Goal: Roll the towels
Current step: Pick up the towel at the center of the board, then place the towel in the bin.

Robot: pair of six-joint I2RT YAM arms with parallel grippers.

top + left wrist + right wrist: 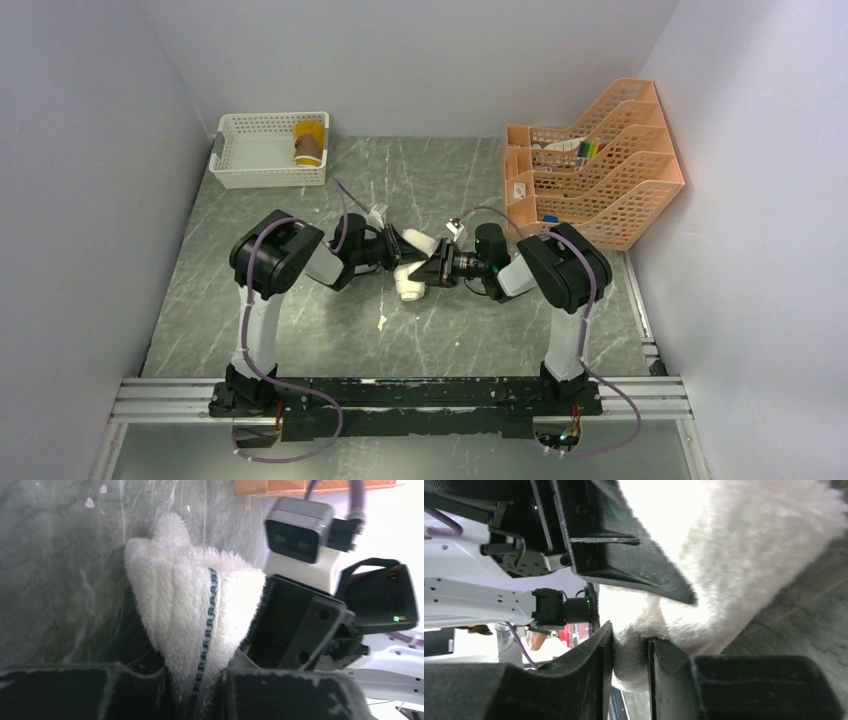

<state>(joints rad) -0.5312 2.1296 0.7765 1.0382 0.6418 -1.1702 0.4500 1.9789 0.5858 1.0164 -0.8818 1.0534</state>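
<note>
The cream towel (180, 595) sat bunched near the middle of the table (450, 335), held between the two arms. The left gripper (195, 680) came in from the left, and its fingers were closed on the towel, with pile filling the gap between them. The right gripper (630, 652) came in from the right. Its fingers stood almost together, pinching a thin fold of the same towel. A dark stitched line (210, 615) ran down the cloth. The yellow towel (308, 143) lay rolled in the right end of the white basket (228, 152) at the far left. An orange file rack (610, 175) stood at the far right.
</note>
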